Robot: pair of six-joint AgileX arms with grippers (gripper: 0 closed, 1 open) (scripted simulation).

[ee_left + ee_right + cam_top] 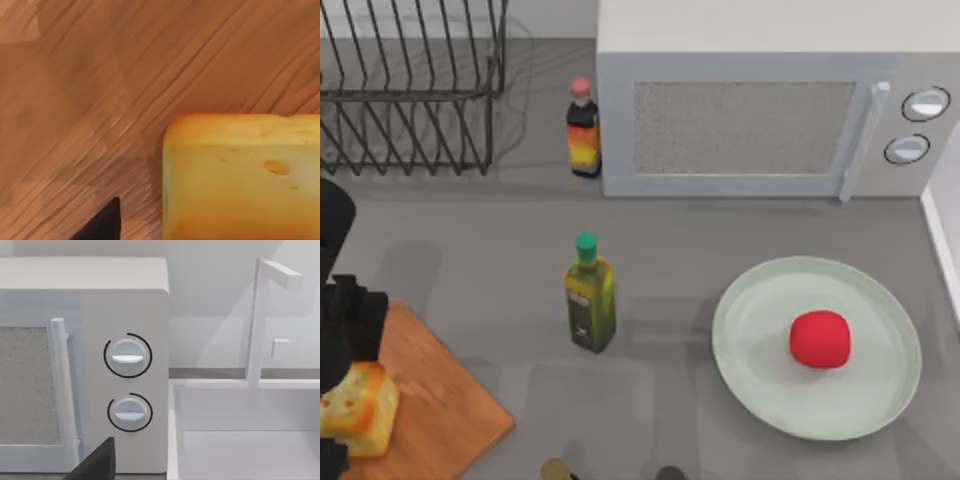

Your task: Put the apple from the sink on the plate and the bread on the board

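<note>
1. Top view: the landmark is the large round pale mint-green plate [817, 347], right of the table's middle. The small smooth bright red apple [820, 339] rests on it, just right of the plate's centre, so that half of the task looks done.
2. Top view, far left of the plate: a flat orange-brown wooden cutting board [425, 405] lies at the table's left edge. The small golden-yellow cube of toasted bread [357, 408] sits on the board's left part, under the black left gripper [342, 385], which hangs right over it. I cannot tell whether its fingers are closed on the bread or apart.
3. Top view, other things: a green-capped olive oil bottle [590, 296] stands left of the plate, between it and the board. Behind the plate are a white microwave [770, 100], a dark red-capped sauce bottle [583, 130] and a black wire dish rack [410, 85].
4. Left wrist view: the bread's yellow side [240, 180] appears close up against the board's grain [90, 85], with one dark fingertip [105, 222] just beside the bread.
5. Right wrist view: the parked right arm faces the microwave's two round dials [127, 356] and a white sink basin [250, 435] with a tap, well beyond the plate.
6. Judgement: the step in hand is setting the bread down. Next, the left fingers should be clear of the bread, then lift straight up without nudging it.
</note>
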